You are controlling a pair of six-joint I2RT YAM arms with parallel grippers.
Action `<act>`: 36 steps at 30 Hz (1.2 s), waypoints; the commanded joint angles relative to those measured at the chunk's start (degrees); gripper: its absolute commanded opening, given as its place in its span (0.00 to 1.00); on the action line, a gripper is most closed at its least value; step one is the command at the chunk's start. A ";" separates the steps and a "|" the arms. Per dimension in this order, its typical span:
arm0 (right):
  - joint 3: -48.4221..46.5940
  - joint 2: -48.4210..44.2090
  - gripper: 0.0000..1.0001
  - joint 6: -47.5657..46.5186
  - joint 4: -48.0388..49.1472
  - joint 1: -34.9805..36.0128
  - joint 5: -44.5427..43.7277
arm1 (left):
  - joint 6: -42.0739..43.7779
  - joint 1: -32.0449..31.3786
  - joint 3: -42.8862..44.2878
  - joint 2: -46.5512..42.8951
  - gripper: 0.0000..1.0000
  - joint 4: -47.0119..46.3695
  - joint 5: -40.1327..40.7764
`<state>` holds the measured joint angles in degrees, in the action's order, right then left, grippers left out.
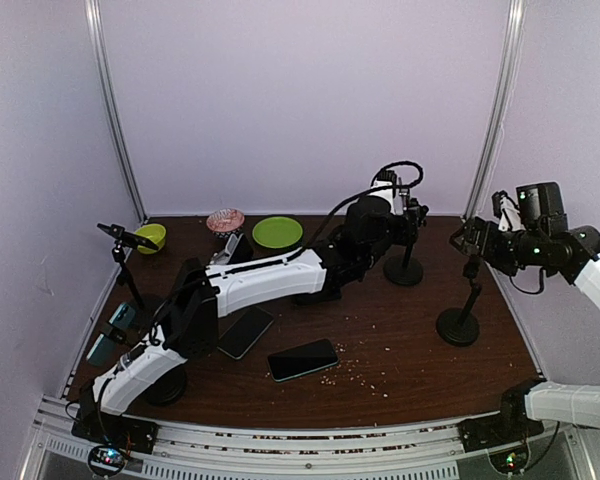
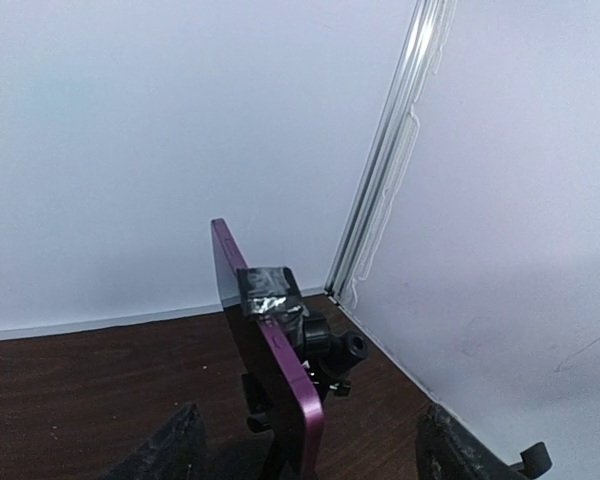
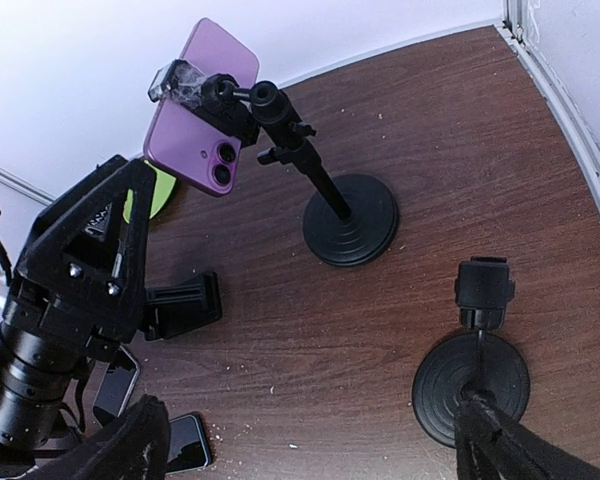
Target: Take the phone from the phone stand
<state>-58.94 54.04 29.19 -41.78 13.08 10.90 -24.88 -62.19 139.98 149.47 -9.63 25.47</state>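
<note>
A purple phone (image 3: 200,110) sits clamped in the taped holder (image 2: 265,288) of a black phone stand (image 3: 350,222) at the back of the table. In the left wrist view I see the phone (image 2: 270,350) edge-on and upright. My left gripper (image 2: 310,425) is open, one finger (image 2: 170,450) on each side of the phone's lower end, with a gap to both. From above, the left gripper (image 1: 412,212) hangs at the top of that stand. My right gripper (image 3: 310,410) is open and empty, high over the table near a second stand.
An empty black stand (image 1: 458,322) is under the right arm. Two dark phones (image 1: 302,359) (image 1: 245,332) lie flat mid-table among crumbs. A green plate (image 1: 277,232), a pink bowl (image 1: 225,220) and a green bowl (image 1: 151,237) line the back. Another stand (image 1: 120,245) is at the left.
</note>
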 commanded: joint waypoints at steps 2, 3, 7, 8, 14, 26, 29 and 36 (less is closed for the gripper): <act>0.03 1.13 0.99 0.48 1.48 -0.34 1.67 | -2.60 1.80 5.12 4.07 0.70 -5.49 -2.65; -0.29 1.14 1.00 0.30 1.18 -0.38 1.34 | -2.30 1.85 5.12 4.26 0.69 -6.02 -2.79; -0.84 0.45 0.99 -0.32 0.16 -0.38 0.26 | -1.85 2.44 5.60 5.60 0.55 -7.72 -4.04; -0.91 0.19 0.99 -0.30 -0.07 -0.38 0.20 | -2.19 2.63 6.10 6.22 0.52 -7.72 -4.63; 0.25 -2.22 0.99 0.39 0.15 -0.43 0.47 | -0.29 2.78 7.06 7.17 0.43 -7.53 -6.26; 0.54 -2.30 1.00 0.97 -0.32 -0.44 1.86 | -0.25 3.19 7.89 8.06 0.43 -6.89 -7.22; 1.57 -3.31 1.00 1.14 -0.06 -0.38 1.24 | -1.74 3.39 9.68 9.51 0.43 -6.85 -6.76; 2.00 -2.80 1.00 0.97 -0.05 -0.42 1.43 | -2.10 3.48 12.86 12.39 0.33 -7.61 -5.98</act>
<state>-56.99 51.33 30.22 -42.02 13.08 12.62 -26.55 -59.18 150.87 160.38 -14.41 19.05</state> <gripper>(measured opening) 0.995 0.368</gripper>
